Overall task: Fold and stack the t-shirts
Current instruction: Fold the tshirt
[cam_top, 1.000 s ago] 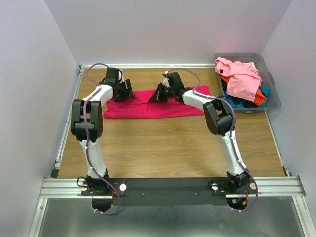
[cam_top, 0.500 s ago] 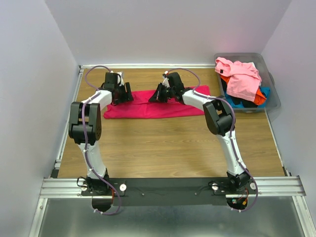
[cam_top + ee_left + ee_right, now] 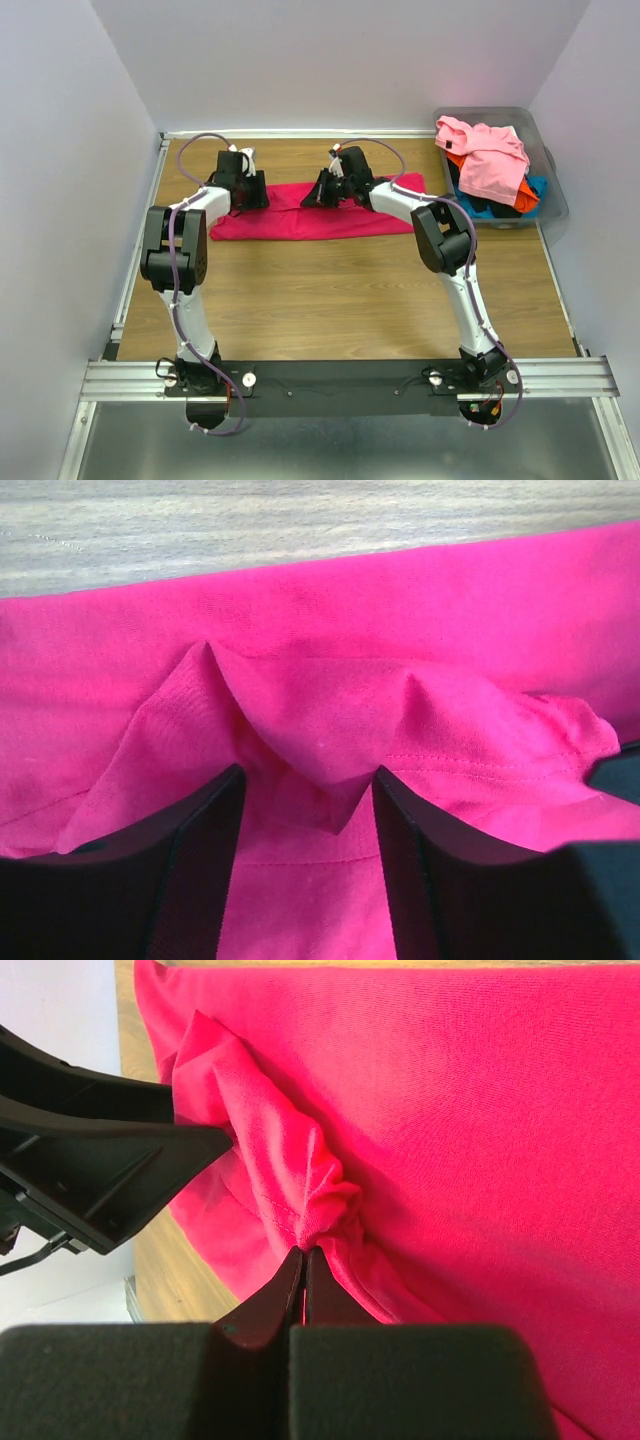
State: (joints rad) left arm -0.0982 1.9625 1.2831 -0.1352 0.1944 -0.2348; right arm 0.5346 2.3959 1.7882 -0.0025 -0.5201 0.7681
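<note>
A crimson-magenta t-shirt (image 3: 300,222) lies as a long folded band across the far part of the table. My right gripper (image 3: 312,195) rests on its upper edge near the middle. In the right wrist view that gripper (image 3: 303,1250) is shut on a bunched ridge of the cloth (image 3: 480,1110). My left gripper (image 3: 255,190) sits on the shirt's left part, close to the right one. Its fingers (image 3: 200,850) stand apart and straddle a raised fold of the magenta cloth (image 3: 450,630), with the left gripper (image 3: 308,772) pressed down onto the fabric.
A grey plastic bin (image 3: 556,192) stands at the far right corner, holding a light pink t-shirt (image 3: 490,150) on top of orange (image 3: 522,202), blue (image 3: 538,185) and black (image 3: 480,207) ones. Walls close in behind and on both sides.
My left gripper has barely moved, and its jaws have narrowed a little. The right arm has stayed put.
</note>
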